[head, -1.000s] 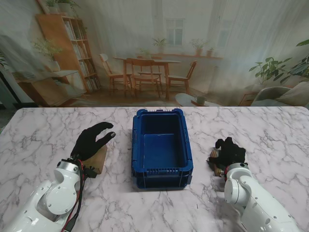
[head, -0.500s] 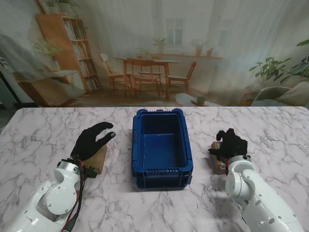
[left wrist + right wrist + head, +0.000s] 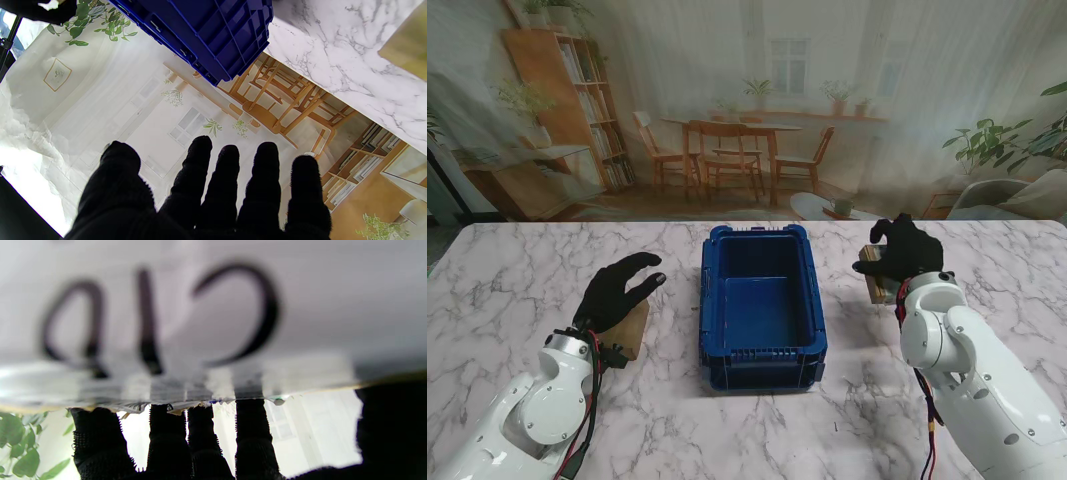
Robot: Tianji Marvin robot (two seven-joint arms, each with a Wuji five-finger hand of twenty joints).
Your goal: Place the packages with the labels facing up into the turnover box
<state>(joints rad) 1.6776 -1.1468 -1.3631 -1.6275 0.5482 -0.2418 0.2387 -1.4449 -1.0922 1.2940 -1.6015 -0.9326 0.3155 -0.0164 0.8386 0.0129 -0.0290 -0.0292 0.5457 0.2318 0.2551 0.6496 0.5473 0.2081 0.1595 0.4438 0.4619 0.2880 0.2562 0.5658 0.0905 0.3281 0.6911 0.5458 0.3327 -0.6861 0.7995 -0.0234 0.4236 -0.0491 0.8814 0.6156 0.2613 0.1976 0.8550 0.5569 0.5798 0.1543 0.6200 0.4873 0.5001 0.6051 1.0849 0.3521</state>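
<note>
- A small flat brown cardboard package [image 3: 879,284] is held off the white marble counter [image 3: 507,290], right of the empty blue plastic turnover box [image 3: 761,305], by the right hand [image 3: 901,253], its fingers [image 3: 166,436] closed around it.
- It is judged light and stiff; an edge grip should suffice.
- The left hand [image 3: 619,290] is spread and holds nothing, above a second brown package [image 3: 632,333].

Two packages show on the marble table. One package [image 3: 883,277] is clasped in the right hand [image 3: 905,252], its fingers wrapped over it, a white face with blurred black handwriting filling the right wrist view. The other package [image 3: 631,330], a tan block, lies under the left hand [image 3: 617,292], whose fingers are spread apart above it. One blue turnover box [image 3: 762,305] stands between the two hands, nothing inside it. Two black-gloved hands in all, one per arm.
</note>
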